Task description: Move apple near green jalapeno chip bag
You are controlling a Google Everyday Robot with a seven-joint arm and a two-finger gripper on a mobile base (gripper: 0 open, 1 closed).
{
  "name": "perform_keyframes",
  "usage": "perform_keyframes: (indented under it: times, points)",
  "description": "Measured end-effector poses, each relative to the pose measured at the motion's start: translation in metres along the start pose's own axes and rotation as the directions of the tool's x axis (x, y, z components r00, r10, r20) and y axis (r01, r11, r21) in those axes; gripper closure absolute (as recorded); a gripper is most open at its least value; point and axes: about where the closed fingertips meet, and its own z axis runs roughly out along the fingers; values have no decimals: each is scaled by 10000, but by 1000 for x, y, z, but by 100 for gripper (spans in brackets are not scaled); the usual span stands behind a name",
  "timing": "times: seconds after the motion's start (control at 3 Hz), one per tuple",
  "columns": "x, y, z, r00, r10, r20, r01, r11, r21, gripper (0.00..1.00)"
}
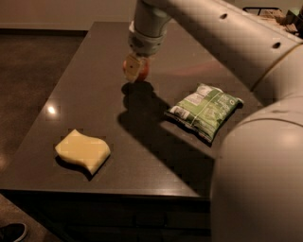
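The red-orange apple (141,71) is held in my gripper (135,67), which hangs from the white arm over the far middle of the dark table, lifted a little above the surface. The fingers are closed around the apple. The green jalapeno chip bag (204,110), green with white panels, lies flat on the table to the right and nearer than the gripper, about a hand's width away from the apple.
A pale yellow wavy sponge (83,151) lies near the table's front left. The dark table (90,90) ends in a front edge just below the sponge. My white arm and body fill the right side. A wire basket (270,12) stands at the far right.
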Motion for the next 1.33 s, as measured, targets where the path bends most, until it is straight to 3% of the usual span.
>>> perform_keyframes:
  times: [0.67,1.0,1.33]
  points:
    - [75,-40,-18,9913,1297,-236,-1288,9910,363,100]
    - [104,-48,-19,9861,1640,-258,-1630,9860,363,100]
    - [124,-51,-17,9822,1856,-274,-1848,9824,275,82]
